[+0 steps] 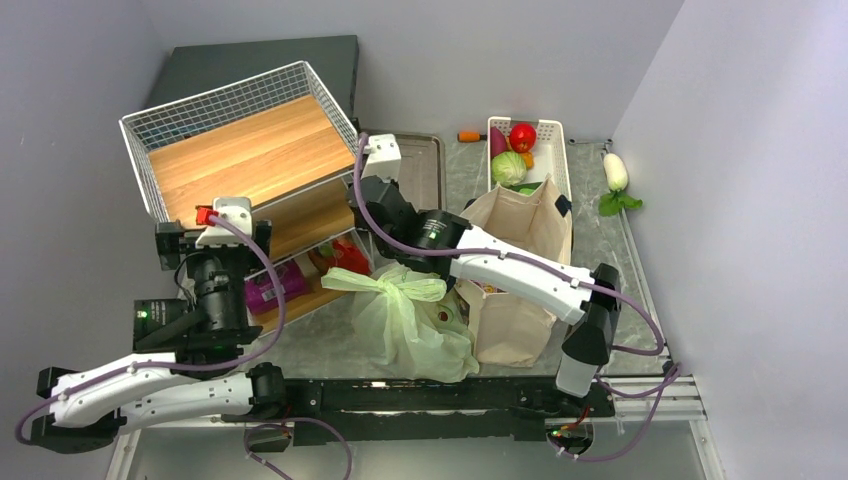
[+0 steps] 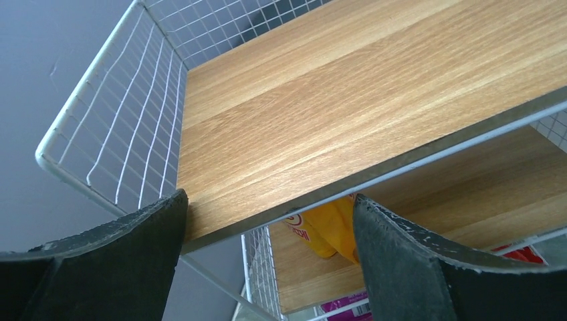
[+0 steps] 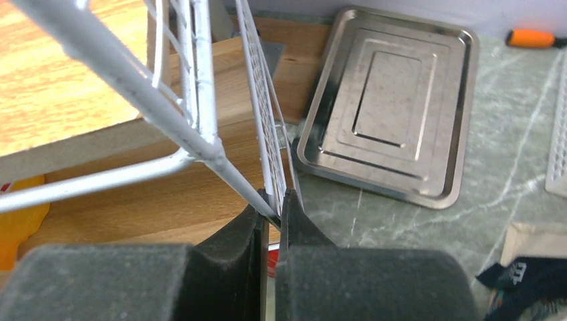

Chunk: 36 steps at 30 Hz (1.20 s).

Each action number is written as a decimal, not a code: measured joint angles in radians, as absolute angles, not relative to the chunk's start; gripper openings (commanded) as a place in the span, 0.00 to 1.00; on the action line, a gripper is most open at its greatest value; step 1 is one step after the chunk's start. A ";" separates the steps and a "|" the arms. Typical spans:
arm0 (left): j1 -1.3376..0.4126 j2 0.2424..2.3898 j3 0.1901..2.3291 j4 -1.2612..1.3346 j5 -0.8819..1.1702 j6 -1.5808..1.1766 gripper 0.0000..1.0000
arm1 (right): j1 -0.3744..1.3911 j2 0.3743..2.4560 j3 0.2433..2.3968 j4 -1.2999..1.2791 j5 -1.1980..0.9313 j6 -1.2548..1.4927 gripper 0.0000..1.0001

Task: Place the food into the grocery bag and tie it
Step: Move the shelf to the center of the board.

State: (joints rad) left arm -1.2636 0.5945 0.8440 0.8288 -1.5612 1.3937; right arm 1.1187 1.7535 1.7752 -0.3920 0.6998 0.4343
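Grey marbled table [image 1: 600,232]: grocery bag [image 1: 405,325] slumps just base-side of the right claw [image 3: 274,207], contents unreadable through plastic; that claw is pressed together at the wire rack [image 1: 230,105], left claw [image 2: 269,200] spread apart.

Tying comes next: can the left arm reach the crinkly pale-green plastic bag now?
Probably not directly: the open left gripper faces the white wire shelf, the bag lies off to its right; it should back out first.

green-veined table [image 1: 597,226] with bag [image 1: 410,322], tote [image 1: 515,305], tray [image 1: 427,172]
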 measured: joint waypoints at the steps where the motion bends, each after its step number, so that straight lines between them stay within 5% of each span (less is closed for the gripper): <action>1: -1.262 0.595 0.837 0.838 -1.552 1.395 0.92 | 1.125 1.753 1.782 -0.413 0.725 0.456 0.00; 12: -1.261 0.524 0.685 0.958 -1.371 1.474 0.93 | 1.147 1.673 1.708 -0.492 0.810 0.573 0.00; 16: -1.271 0.424 0.664 0.791 -1.311 1.347 0.95 | 1.156 1.603 1.629 -0.475 0.783 0.573 0.00; 21: -1.268 0.263 0.725 0.318 -1.475 0.910 0.95 | 1.140 1.542 1.562 -0.461 0.788 0.586 0.00; 24: -1.279 0.261 0.778 0.266 -1.522 0.834 0.96 | 1.133 1.539 1.560 -0.472 0.802 0.604 0.00; 31: -1.309 0.510 0.616 1.066 -1.561 1.392 0.96 | 1.147 1.584 1.618 -0.490 0.799 0.583 0.00; 36: -1.327 0.605 0.583 1.354 -1.569 1.598 0.91 | 1.137 1.597 1.649 -0.528 0.804 0.569 0.00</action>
